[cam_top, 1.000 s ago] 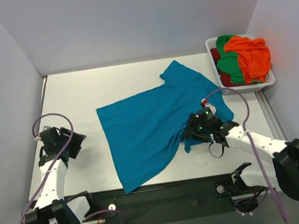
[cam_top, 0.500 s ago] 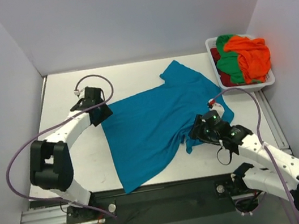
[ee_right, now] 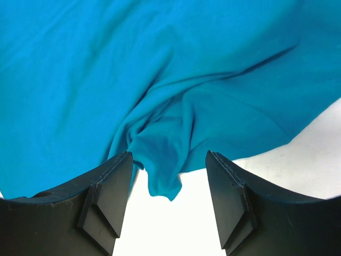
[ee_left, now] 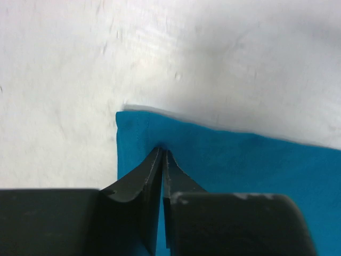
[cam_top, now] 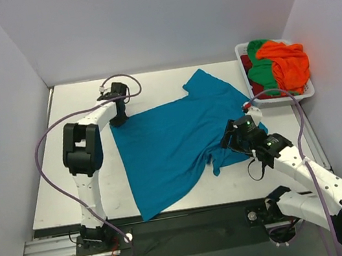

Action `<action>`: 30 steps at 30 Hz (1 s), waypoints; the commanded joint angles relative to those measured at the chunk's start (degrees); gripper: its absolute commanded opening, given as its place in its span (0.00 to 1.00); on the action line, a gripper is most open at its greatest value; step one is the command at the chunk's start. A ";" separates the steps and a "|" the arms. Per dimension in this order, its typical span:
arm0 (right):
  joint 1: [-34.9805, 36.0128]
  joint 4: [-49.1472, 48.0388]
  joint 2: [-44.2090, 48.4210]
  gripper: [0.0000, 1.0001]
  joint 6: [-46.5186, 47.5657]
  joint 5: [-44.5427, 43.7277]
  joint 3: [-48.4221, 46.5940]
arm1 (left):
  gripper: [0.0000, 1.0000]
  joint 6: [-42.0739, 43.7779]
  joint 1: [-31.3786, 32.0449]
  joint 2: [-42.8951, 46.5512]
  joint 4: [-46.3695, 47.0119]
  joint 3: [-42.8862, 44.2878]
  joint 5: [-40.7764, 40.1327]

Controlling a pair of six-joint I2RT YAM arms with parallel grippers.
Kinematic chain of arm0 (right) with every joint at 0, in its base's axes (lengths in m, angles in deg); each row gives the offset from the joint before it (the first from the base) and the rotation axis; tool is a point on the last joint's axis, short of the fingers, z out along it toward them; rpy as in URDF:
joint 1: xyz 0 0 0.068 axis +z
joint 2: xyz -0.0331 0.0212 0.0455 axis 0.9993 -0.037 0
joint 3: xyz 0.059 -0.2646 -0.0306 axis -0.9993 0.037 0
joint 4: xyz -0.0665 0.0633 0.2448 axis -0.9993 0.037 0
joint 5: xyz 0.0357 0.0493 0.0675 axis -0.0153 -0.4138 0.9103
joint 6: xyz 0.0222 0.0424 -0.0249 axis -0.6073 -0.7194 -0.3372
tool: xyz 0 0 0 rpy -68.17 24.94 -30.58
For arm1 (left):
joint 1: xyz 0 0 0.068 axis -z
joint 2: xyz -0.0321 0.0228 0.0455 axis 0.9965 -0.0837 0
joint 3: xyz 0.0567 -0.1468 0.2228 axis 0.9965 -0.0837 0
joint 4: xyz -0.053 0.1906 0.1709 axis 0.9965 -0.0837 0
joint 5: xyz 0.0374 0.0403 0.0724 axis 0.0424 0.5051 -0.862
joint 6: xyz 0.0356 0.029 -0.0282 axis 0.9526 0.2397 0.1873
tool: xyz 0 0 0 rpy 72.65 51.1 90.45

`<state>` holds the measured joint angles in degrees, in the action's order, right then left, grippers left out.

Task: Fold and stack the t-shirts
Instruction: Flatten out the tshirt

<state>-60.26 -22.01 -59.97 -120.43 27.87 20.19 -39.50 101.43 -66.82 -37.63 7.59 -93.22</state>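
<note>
Left gripper [ee_left: 162,153] pinched on teal t-shirt [ee_left: 240,165] corner; right gripper [ee_right: 168,156] wide above its bunched edge, table [ee_right: 303,176] beyond.

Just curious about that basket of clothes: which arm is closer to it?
Right. The right fingers hover over the shirt's side nearest the basket; the left fingers pinch its opposite corner.

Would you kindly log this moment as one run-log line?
left jaws: shut on teal t-shirt corner | right jaws: open over bunched fold | folding: not started

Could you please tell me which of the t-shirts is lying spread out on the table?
The teal t-shirt; the orange one, green one and dark red one are bunched in the white basket.
</note>
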 commanded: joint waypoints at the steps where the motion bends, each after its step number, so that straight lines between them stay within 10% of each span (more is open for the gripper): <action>1: -1.51 1.76 -1.96 0.58 2.70 -0.41 -3.93 | 0.12 2.86 -4.35 -7.41 -4.44 6.47 0.20; 9: -2.30 1.85 -10.74 0.58 6.22 4.42 -10.87 | 0.01 7.51 -13.76 -29.73 -22.26 60.59 9.70; 11: -1.69 1.94 -13.89 0.60 7.19 4.87 -12.98 | 0.21 6.12 -15.96 -32.66 -21.68 64.58 13.54; 18: -2.21 1.42 -18.49 0.63 6.58 5.31 -11.41 | 0.69 3.82 -16.85 -15.45 -3.03 38.57 25.36; 22: -4.75 0.45 -19.01 0.58 4.03 5.65 -7.63 | 0.71 1.73 -16.76 -3.09 -2.34 30.59 25.69; 30: -6.01 -2.98 -14.45 0.50 -0.62 8.56 2.12 | 0.67 -7.14 -16.67 23.73 3.37 -12.23 21.04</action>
<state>-68.55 -24.05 -77.67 -118.29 34.60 20.13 -41.08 85.62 -51.31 -37.63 8.94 -70.16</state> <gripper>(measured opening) 0.505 0.676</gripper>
